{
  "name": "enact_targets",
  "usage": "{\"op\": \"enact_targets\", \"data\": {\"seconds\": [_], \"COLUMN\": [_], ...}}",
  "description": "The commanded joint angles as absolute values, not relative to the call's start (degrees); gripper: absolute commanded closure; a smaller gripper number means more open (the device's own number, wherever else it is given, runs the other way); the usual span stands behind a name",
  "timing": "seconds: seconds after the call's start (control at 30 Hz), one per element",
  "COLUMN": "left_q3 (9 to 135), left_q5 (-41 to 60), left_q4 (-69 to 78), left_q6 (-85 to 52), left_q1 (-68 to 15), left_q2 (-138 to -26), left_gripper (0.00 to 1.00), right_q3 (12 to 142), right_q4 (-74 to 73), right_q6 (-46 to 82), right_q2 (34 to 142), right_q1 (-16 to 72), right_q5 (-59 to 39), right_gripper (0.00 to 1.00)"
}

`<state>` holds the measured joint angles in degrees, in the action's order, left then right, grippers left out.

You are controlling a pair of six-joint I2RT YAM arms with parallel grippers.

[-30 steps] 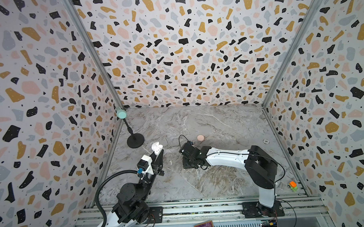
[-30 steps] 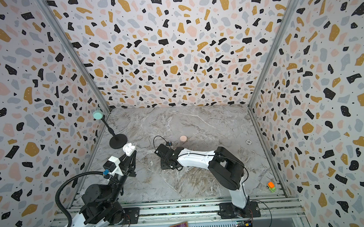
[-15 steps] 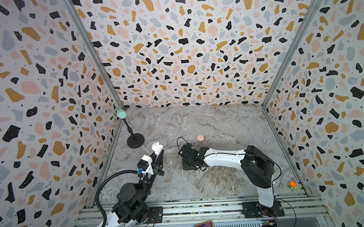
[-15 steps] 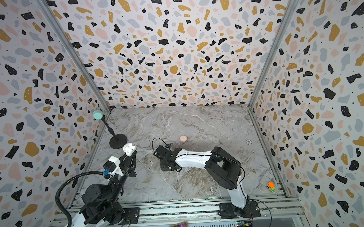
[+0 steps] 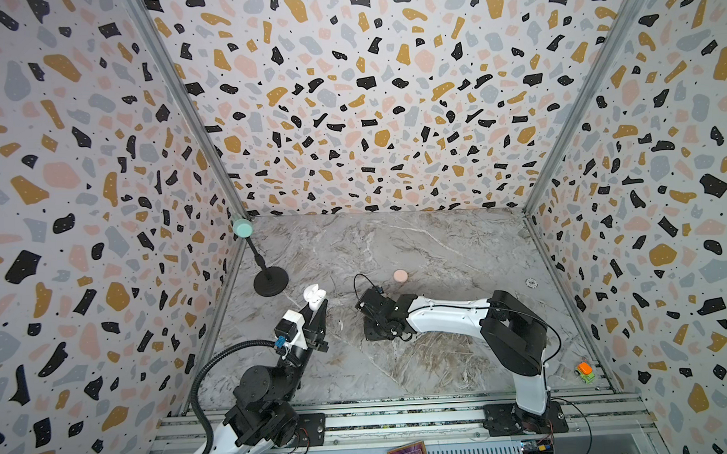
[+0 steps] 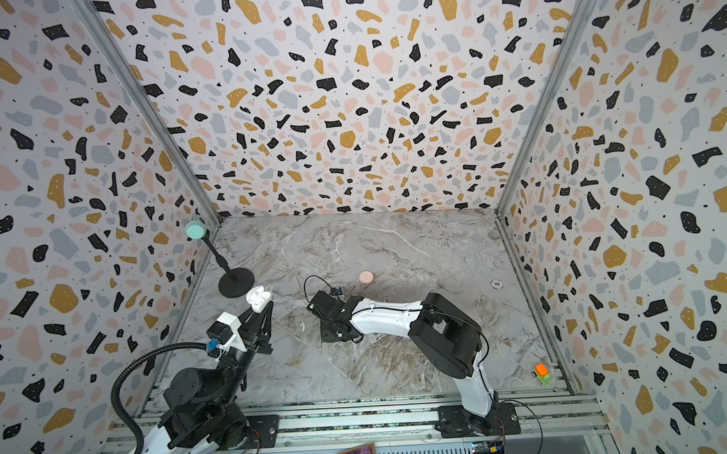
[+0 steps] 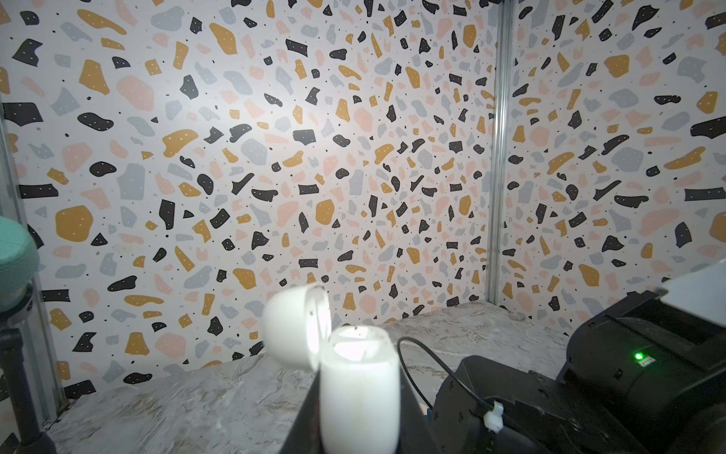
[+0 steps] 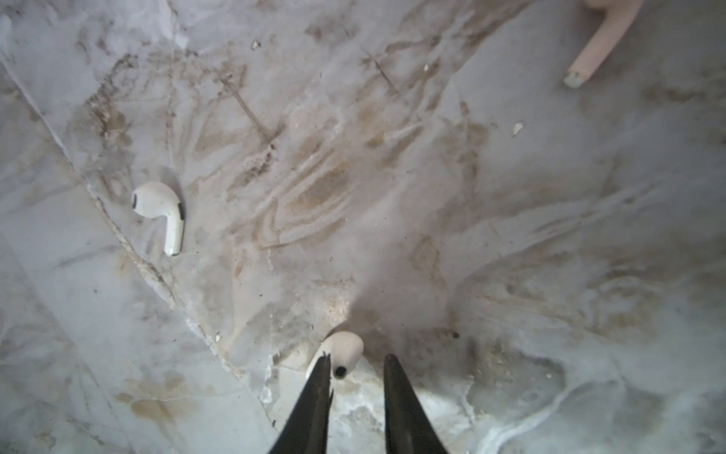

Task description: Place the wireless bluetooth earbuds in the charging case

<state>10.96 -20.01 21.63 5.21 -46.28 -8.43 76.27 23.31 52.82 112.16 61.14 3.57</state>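
Between the fingertips of the right hand (image 8: 355, 361), down at the marble counter (image 8: 510, 236): one pale earbud (image 8: 341, 351), its head against one finger (image 8: 320, 385) and clear of the other by a small gap. Narrowly open, with no grip on anything yet. Too washed out to call white or pink.

Near it on the same counter, a white earbud (image 8: 159, 212) flat on its side, well apart from the fingers. Farther off, the stem of a pink earbud (image 8: 601, 43), head cut off by the frame edge.

Over toward the left wall, raised off the counter in both top views: the white charging case (image 5: 314, 297), upright, lid swung open. Clamped tight low on its body by the left hand (image 5: 317, 310), jaws held partly open by it.

Beyond the right wrist, a pink round case (image 5: 400, 275) lying alone on the counter, touching nothing. Farther out, a black stand (image 5: 271, 281) with a teal ball on top by the left wall, a small round chip (image 5: 531, 283) toward the right wall, and an orange and green toy (image 5: 584, 372) at the near right corner.
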Motion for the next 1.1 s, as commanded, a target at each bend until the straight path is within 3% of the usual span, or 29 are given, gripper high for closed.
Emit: {"op": "enact_targets", "data": {"seconds": [0.0, 1.07], "left_q3": [11.8, 11.78], "left_q5": [-19.83, -19.56], "left_q4": [23.47, 23.55], "left_q6": [5.62, 5.61], "left_q1": [-46.04, -46.05], "left_q2": [-8.39, -8.65], "left_gripper": [1.0, 1.0], "right_q3": [76.86, 74.31], "right_q4": [23.58, 22.03], "right_q6": [52.56, 52.36], "right_q2": [112.16, 112.06], "right_q1": [61.07, 59.92], "right_q5": [3.43, 1.6], "right_gripper": [0.75, 0.87]}}
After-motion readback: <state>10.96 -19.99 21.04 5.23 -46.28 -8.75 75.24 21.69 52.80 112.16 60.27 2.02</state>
